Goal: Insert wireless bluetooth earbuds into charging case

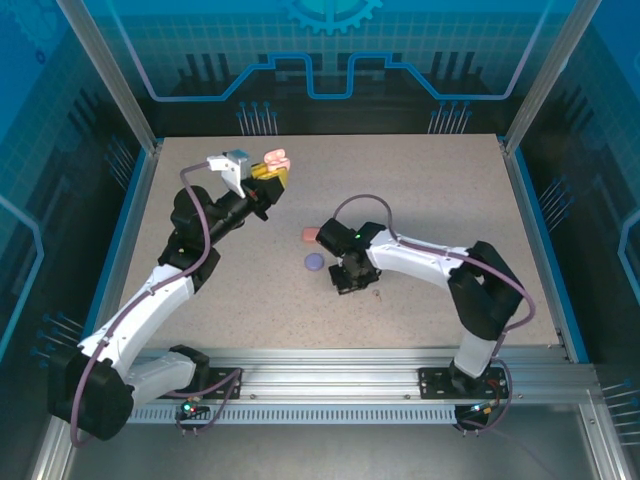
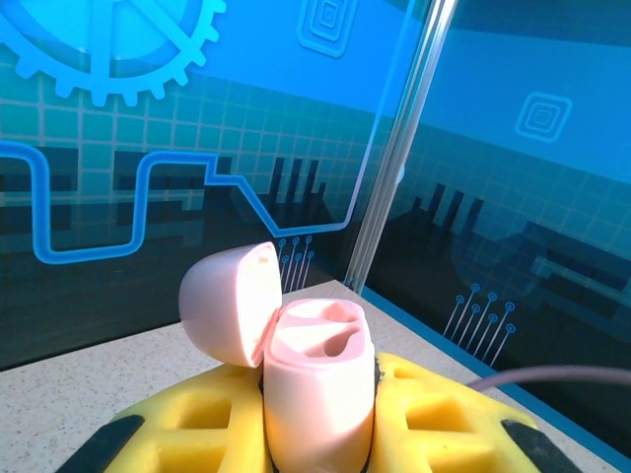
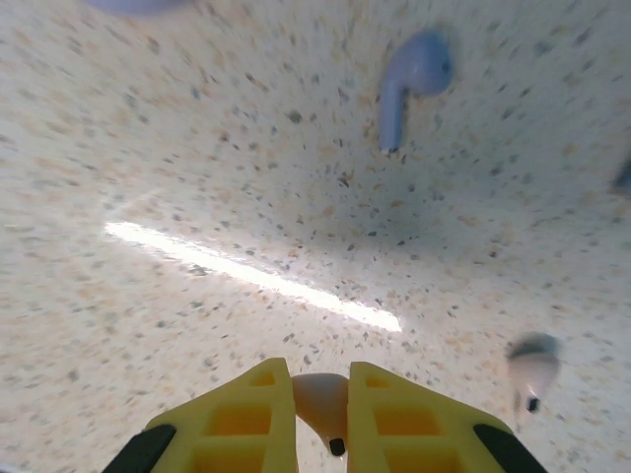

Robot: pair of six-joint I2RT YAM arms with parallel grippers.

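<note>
Well nearer than the case (image 2: 317, 370), the right gripper (image 3: 318, 374) is pinching a pink bud (image 3: 317, 402). It is looking tiny, light and slippery, so gripping across its rounded head seems safest. The left gripper (image 2: 320, 439) is clamping the open case.

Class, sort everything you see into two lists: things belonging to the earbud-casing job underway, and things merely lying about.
In use:
open pale pink case, held by the left end effector
pale pink earbud, pinched by the right end effector
second pale earbud, likely next

Lying about for now:
purple earbud
purple case
coral case
</note>
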